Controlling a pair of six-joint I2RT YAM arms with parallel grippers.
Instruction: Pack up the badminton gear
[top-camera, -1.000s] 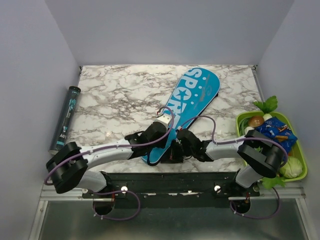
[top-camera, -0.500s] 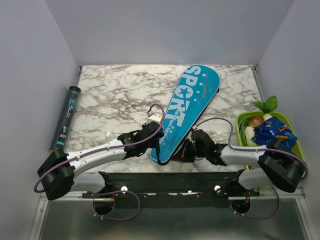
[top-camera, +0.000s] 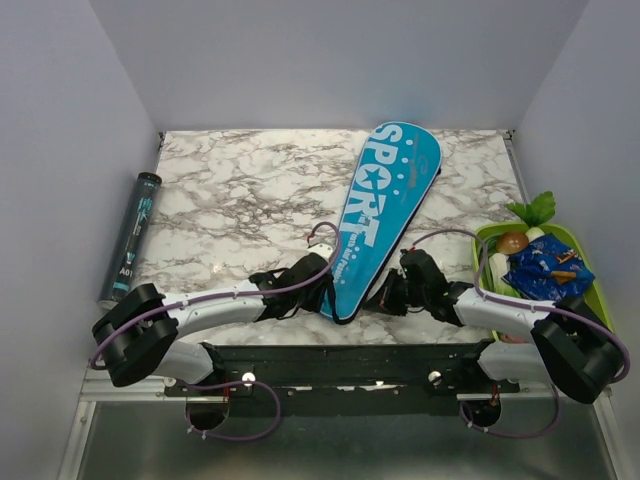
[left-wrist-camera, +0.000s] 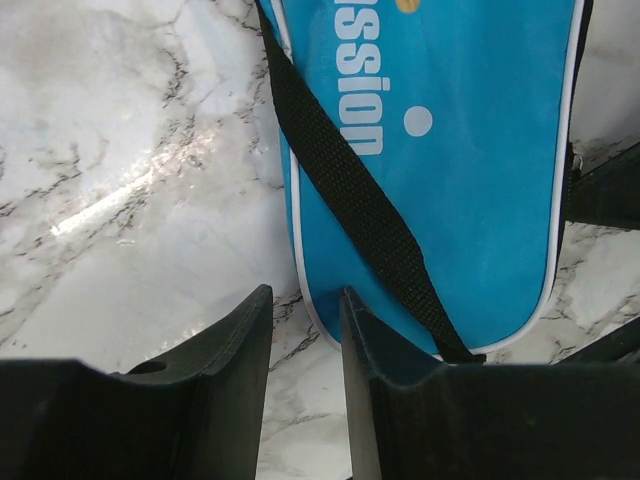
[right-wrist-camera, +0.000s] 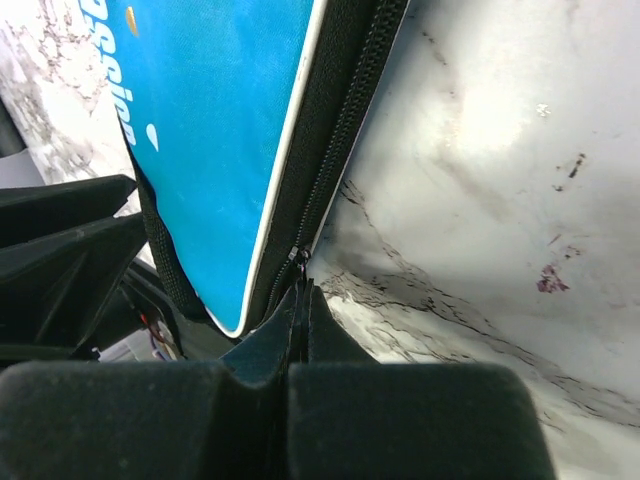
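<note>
A long cyan bag (top-camera: 375, 215) lettered SPORT lies diagonally on the marble desk (top-camera: 240, 190), its narrow near end between both hands. The left hand (left-wrist-camera: 305, 300) is narrowly parted and empty, just beside the bag's edge. The right hand (right-wrist-camera: 300, 300) is pinched closed, apparently on the zipper pull (right-wrist-camera: 297, 262). The bag is probably light, soft fabric that slides and buckles, so the pull or the black strap (left-wrist-camera: 350, 190) should grip best.

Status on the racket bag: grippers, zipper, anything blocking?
Right gripper shut on zipper pull at bag's narrow end. Left gripper open, empty, beside bag. Black strap lies across bag face.
</note>
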